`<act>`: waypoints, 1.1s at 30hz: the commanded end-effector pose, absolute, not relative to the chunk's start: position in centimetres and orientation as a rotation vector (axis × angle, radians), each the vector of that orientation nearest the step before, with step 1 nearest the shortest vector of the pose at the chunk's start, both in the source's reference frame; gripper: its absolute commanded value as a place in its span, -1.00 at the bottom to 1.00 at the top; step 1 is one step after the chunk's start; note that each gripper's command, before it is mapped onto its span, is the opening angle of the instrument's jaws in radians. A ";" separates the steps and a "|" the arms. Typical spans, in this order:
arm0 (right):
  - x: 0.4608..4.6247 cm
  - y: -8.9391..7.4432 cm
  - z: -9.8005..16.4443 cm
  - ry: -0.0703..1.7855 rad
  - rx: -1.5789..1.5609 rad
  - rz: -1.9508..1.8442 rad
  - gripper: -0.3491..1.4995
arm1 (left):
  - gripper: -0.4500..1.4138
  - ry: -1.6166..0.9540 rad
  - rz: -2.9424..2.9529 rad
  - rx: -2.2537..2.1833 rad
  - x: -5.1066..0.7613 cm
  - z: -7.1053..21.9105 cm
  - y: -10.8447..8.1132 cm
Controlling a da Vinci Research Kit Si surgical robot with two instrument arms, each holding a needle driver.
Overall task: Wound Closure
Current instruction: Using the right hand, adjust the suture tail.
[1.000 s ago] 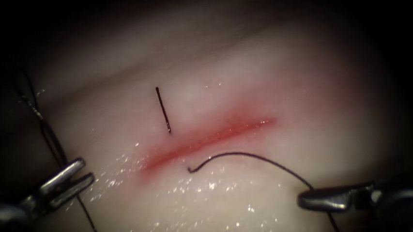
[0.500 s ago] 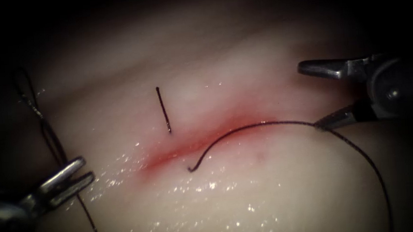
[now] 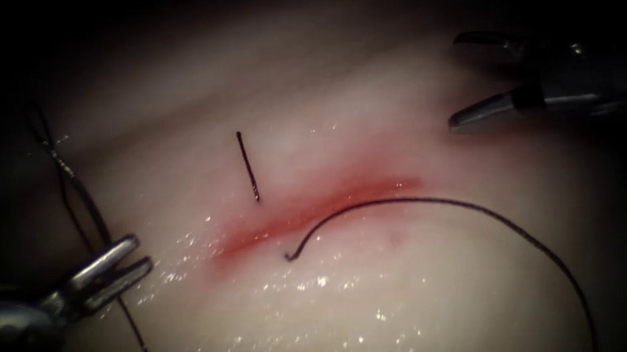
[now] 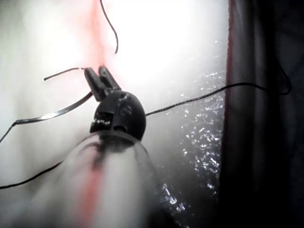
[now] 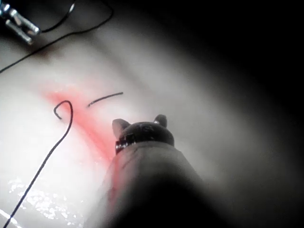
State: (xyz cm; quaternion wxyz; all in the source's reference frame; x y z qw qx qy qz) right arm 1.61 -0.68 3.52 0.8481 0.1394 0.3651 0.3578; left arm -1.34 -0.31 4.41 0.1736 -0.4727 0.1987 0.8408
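Observation:
The cut (image 3: pixel 316 209) runs red across the tissue (image 3: pixel 381 296). My left tool (image 3: pixel 117 267) sits left of the cut with its jaws apart, holding the curved needle. The shiny curved needle (image 4: pixel 52 114) is out of the tissue, seen in the endoscope view as a dark curve (image 3: pixel 78 189). My right tool (image 3: pixel 454 81) hovers beyond the cut's right end, jaws wide, empty. The long thread (image 3: pixel 478 212) leaves the tissue at a hooked end below the cut and lies loose. A short thread end (image 3: pixel 248 166) stands above the cut.
Thread (image 3: pixel 137 336) trails down the left edge of the tissue past the left tool. Wet glints cover the near tissue. In the right wrist view the hooked thread (image 5: pixel 64 107) and the short end (image 5: pixel 104 97) lie ahead of the right tool (image 5: pixel 138 122).
The right tool, shut on the long thread at lower right a second ago, opened, let it go and rose to the upper right. The thread now lies slack. The left tool shifted slightly.

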 end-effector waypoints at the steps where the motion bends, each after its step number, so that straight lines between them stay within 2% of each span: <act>1: 1.87 -0.7 3.6 0.785 0.352 0.836 0.51 | -1.00 0.560 2.385 -1.343 -1.38 4.5 -0.3; 5: 2.24 -0.8 3.7 0.794 0.505 1.055 0.33 | -1.00 0.561 2.385 -1.343 -1.38 4.5 -0.3; 11: 2.85 -0.9 4.0 0.698 0.608 1.285 0.33 | -1.00 0.561 2.385 -1.342 -1.38 4.5 -0.3; 16: 3.25 -0.8 4.3 0.668 0.590 1.334 0.47 | -1.00 0.562 2.386 -1.342 -1.38 4.5 -0.3; 18: 3.38 -0.8 4.4 0.660 0.582 1.325 0.46 | -1.00 0.561 2.386 -1.342 -1.37 4.5 -0.3; 23: 3.53 -0.9 4.6 0.655 0.538 1.303 0.40 | -1.00 0.559 2.386 -1.343 -1.36 4.5 -0.3; 33: 3.50 -1.1 4.7 0.586 0.499 1.289 0.29 | -1.00 0.561 2.386 -1.341 -1.36 4.5 -0.3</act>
